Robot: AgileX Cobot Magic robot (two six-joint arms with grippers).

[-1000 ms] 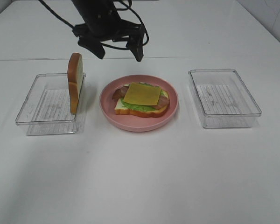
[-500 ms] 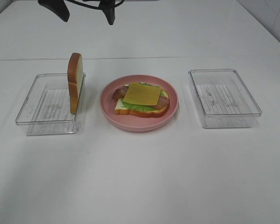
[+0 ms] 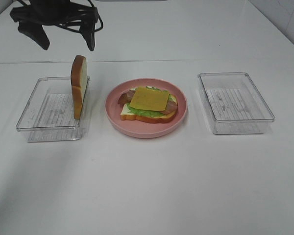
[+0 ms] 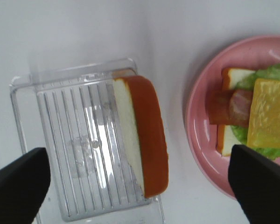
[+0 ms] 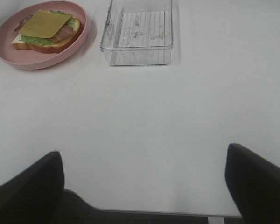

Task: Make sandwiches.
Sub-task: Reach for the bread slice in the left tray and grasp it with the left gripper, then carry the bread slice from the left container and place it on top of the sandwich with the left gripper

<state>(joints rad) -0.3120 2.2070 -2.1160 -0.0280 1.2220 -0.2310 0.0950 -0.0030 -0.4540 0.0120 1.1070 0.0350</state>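
The white worktop [image 3: 152,186] fills the high view, with two clear trays and one pink plate [image 3: 146,128] in a row across the middle. The left tray [image 3: 39,105] holds a single bread slice [image 3: 79,92] standing on edge against its right wall; the right tray [image 3: 235,103] holds nothing. On the plate lies the open sandwich: a second bread slice [image 3: 125,112], green lettuce [image 3: 147,112], bacon [image 3: 172,104] and one yellow cheese square [image 3: 149,99] on top.

The left claw [image 3: 63,41] hangs at the upper left of the high view, above the left tray, jaws wide apart and holding nothing. The left wrist view shows the standing slice's white face beside its brown crust.

The right claw [image 5: 144,186] appears only in its own wrist view, fingers spread wide over bare worktop, well apart from the plate.
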